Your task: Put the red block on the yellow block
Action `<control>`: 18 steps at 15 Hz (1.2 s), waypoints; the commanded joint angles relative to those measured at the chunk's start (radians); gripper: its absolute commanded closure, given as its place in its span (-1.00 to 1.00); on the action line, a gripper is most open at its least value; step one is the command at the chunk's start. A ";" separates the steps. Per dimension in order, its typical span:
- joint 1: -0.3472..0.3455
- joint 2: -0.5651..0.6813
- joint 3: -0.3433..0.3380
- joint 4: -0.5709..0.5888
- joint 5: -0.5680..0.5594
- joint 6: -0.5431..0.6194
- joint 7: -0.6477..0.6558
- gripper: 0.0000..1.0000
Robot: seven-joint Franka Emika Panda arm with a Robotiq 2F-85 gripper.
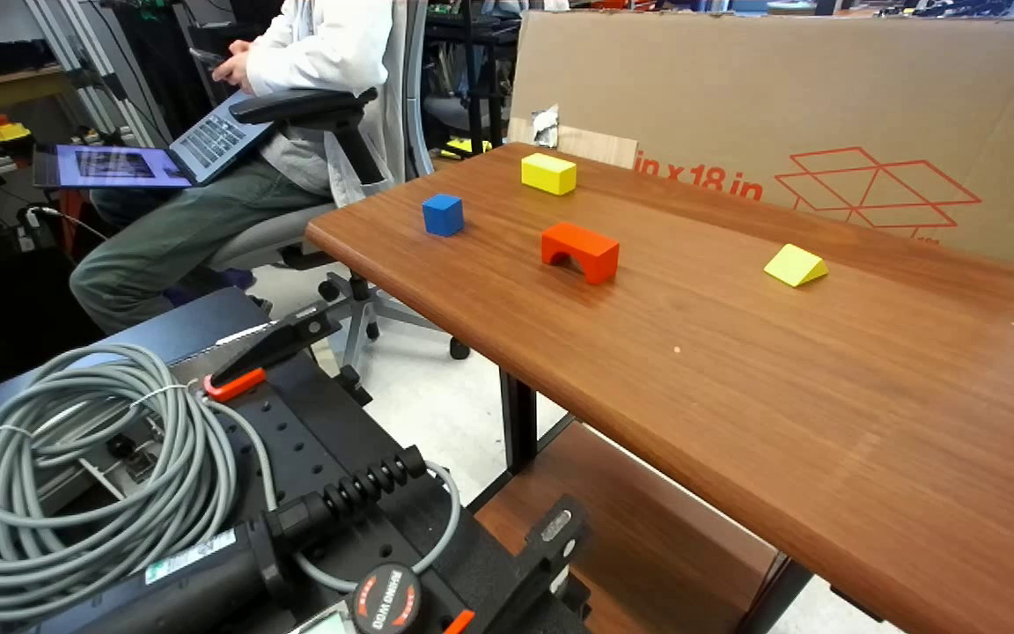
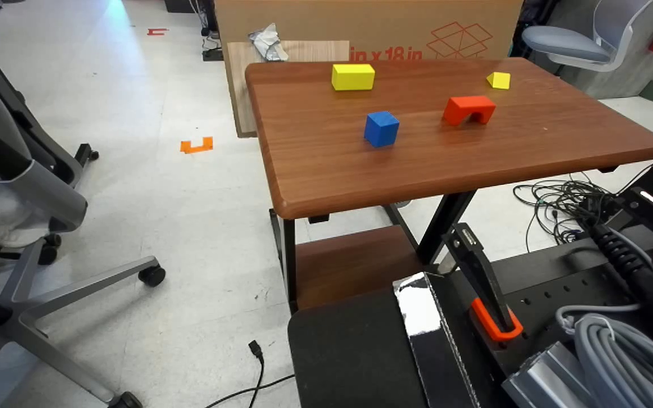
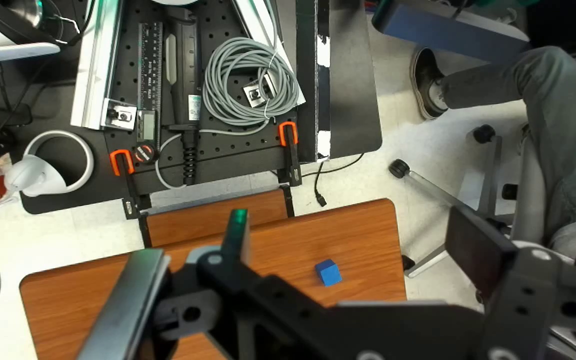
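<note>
The red block (image 1: 581,245) is a low arch standing on the wooden table, and it also shows in an exterior view (image 2: 470,105). The yellow block (image 1: 548,174) is a boxy block near the table's edge by the cardboard, and it also shows in an exterior view (image 2: 353,77). The two blocks stand apart. My gripper (image 3: 350,222) shows only in the wrist view, with its fingers wide apart and nothing between them. It is well above the table. The red and yellow blocks do not show in the wrist view.
A blue cube (image 1: 443,216) and a yellow wedge (image 1: 794,265) also stand on the table (image 1: 824,396). A large cardboard sheet (image 1: 692,97) rises behind it. A black bench (image 2: 355,351) with clamps and coiled cable is beside the table. A person sits in a chair nearby.
</note>
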 commanded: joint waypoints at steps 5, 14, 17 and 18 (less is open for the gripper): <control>-0.019 0.003 0.027 -0.001 0.012 0.010 0.019 -1.00; -0.009 0.149 0.091 -0.192 -0.078 0.436 0.009 -1.00; -0.011 0.261 0.084 -0.223 -0.135 0.588 -0.003 -1.00; -0.012 0.308 0.079 -0.226 -0.156 0.638 -0.007 -1.00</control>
